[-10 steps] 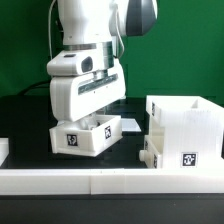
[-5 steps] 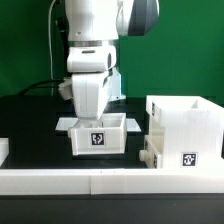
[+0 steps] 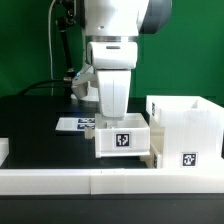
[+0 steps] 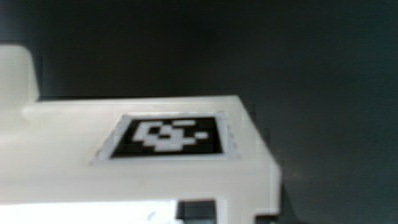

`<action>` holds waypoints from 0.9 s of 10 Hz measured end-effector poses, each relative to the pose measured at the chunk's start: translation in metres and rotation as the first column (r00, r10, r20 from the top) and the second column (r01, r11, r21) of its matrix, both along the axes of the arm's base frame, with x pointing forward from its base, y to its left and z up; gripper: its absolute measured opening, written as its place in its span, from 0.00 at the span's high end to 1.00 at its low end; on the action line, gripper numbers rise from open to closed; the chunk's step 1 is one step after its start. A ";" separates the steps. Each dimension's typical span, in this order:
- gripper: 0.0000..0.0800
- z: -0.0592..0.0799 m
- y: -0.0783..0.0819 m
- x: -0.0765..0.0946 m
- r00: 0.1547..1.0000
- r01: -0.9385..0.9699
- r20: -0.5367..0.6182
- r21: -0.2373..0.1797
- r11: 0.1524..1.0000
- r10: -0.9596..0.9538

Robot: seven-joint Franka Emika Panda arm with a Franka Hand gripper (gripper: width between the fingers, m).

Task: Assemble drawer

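White tagged tray point(image 3: 122, 139) hangs under the gripper point(image 3: 113, 120), just beside the box shell point(image 3: 185, 130) on the exterior view's right. Fingers prob. clamped on the tray's wall. Wrist view alone shows the tag point(image 4: 171, 136) close up, blurry.

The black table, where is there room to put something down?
The bare patch of the black table lies toward the exterior view's left, between the marker board and the border wall. The right is crowded: the tray under the gripper sits against the box shell.
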State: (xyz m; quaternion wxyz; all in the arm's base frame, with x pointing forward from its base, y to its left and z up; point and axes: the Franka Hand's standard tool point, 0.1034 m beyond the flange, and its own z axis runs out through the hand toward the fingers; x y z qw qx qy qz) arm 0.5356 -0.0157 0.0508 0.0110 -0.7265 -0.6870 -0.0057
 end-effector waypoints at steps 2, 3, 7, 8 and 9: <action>0.94 -0.001 0.000 -0.001 1.000 0.001 -0.002 0.001 1.000 -0.001; 0.94 -0.001 0.000 -0.001 1.000 -0.001 -0.004 -0.001 1.000 0.001; 0.94 0.005 0.012 0.008 1.000 -0.024 0.006 0.000 1.000 0.024; 0.94 0.005 0.013 0.008 1.000 -0.024 0.006 0.000 1.000 0.024; 0.94 0.004 0.012 0.008 1.000 -0.023 0.005 0.000 1.000 0.023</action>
